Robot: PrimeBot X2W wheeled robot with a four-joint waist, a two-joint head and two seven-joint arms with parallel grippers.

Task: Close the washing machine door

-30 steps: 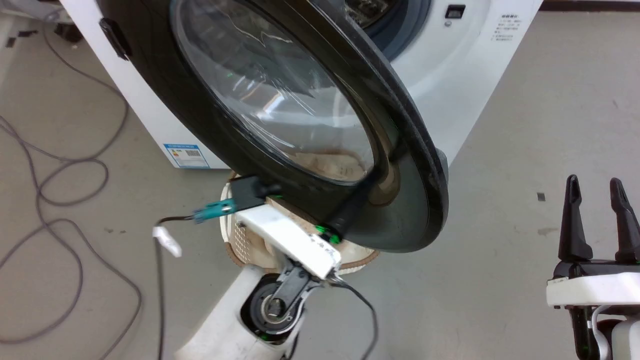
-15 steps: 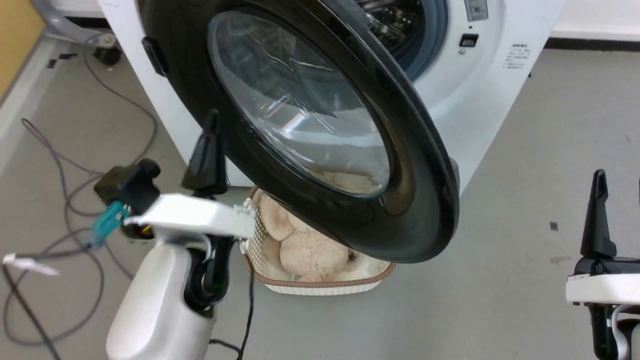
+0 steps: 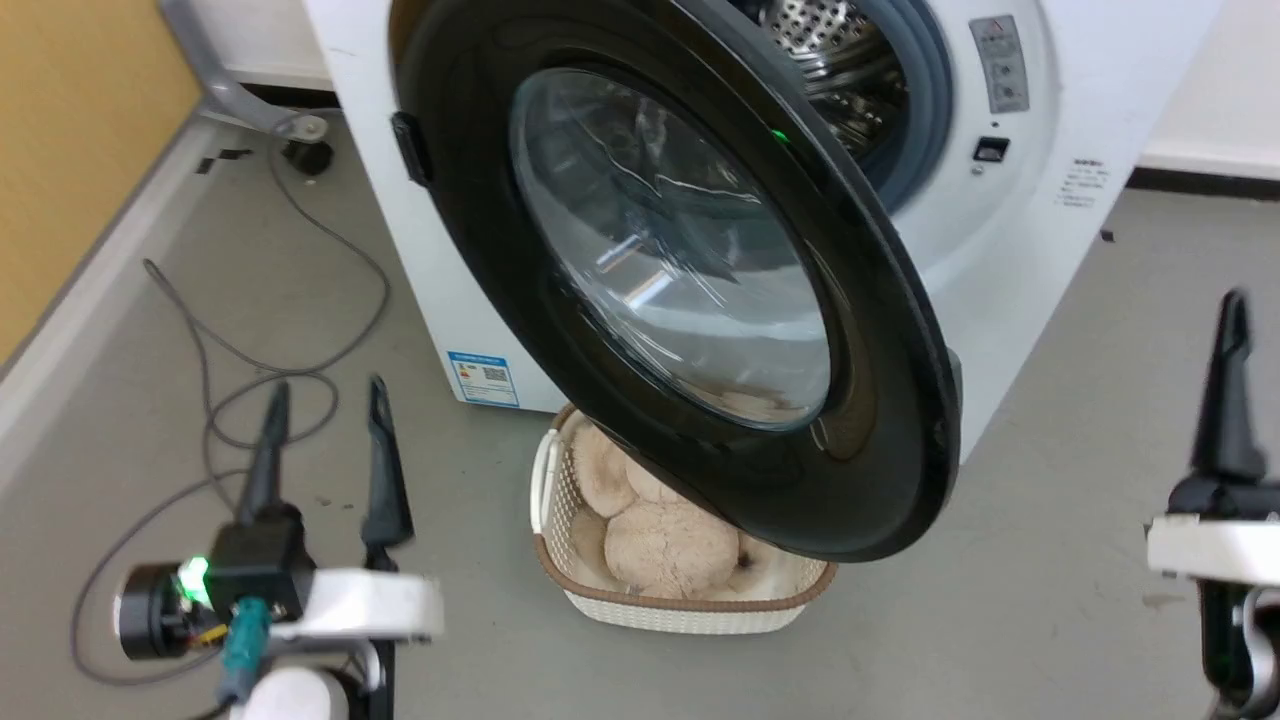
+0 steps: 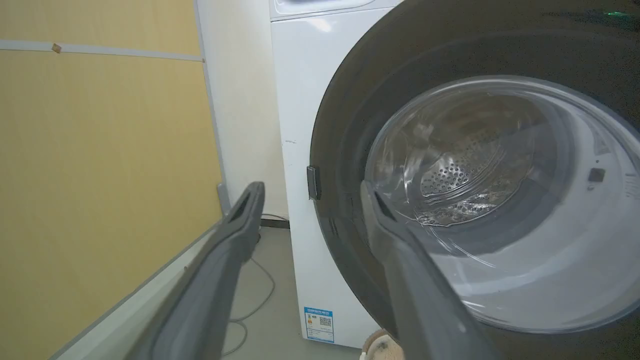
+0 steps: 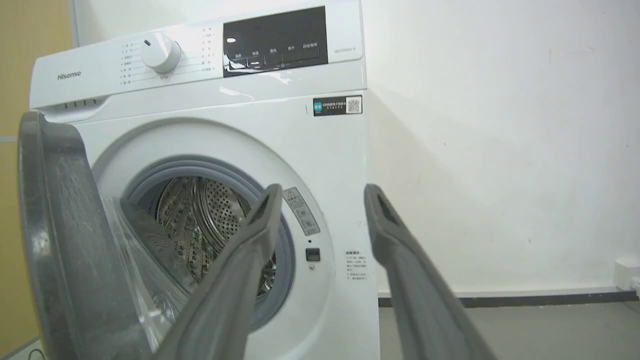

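Left gripper [image 3: 327, 392]: the two long dark fingers stand moderately apart and roughly parallel. Nothing lies between them and they touch nothing. In the left wrist view, the same gripper [image 4: 312, 187] points at the hinge side of the door, with clear space between it and the door.

Right gripper [image 5: 324, 191]: the fingers are spread to a similar width, hold nothing and are in free air. In the head view, one finger [image 3: 1228, 400] rises at the right edge, well apart from the machine.

Between the two grippers, nearer the left one, a cream woven-look plastic basket [image 3: 680, 612] sits on the grey floor. It contains a beige plush toy [image 3: 640, 525]. Loose grey cables [image 3: 250, 372] lie on the floor just beyond the left fingertips.

Ahead of the left gripper and to its right, the large round glossy black washing machine door [image 3: 900, 400] with a bulging clear glass window stands open. It is swung well away from the opening, and its lower rim hangs over the basket. A small black block [image 4: 313, 182] sits on the door edge nearest the left fingers.

Behind the door is the big white boxy front-loading washing machine [image 3: 440, 250]. A small blue label [image 3: 483, 377] is fixed low on its front. Ahead of the right gripper and to its left, the perforated steel drum [image 5: 200, 215] is exposed inside the grey-blue rubber ring [image 5: 285, 250]. A yellow wall panel [image 4: 100, 150] stands farthest to the left of the left gripper.
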